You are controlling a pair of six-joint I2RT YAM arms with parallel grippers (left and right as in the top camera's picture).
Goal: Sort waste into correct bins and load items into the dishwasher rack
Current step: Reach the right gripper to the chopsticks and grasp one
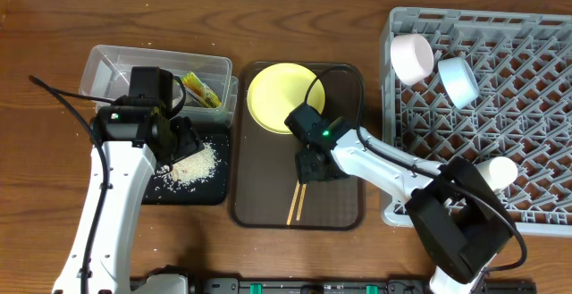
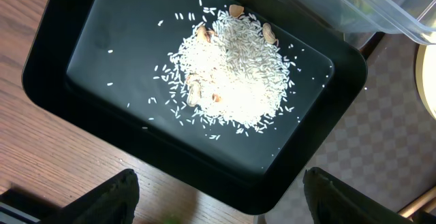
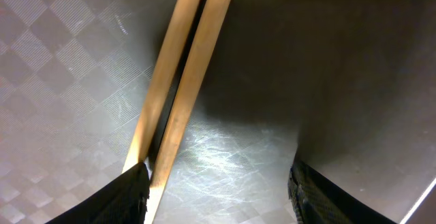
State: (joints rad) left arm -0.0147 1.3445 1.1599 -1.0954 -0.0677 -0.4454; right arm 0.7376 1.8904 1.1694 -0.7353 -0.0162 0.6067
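Chopsticks [image 3: 196,67], thin smooth wood, lie on checkered tray [image 3: 61,60] beside, perhaps touching, one finger of the wide-open, empty right gripper [image 3: 220,190].

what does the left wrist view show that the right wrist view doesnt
Only the left wrist view: rice scraps piled in the black tray, with a corner of the clear tub at the frame's top right.
Only the right wrist view: the chopsticks lying side by side, close up.
Both: the checkered surface of the brown serving tray, and each arm's own fingers, the left fingers and right fingers, spread apart at the bottom edge.
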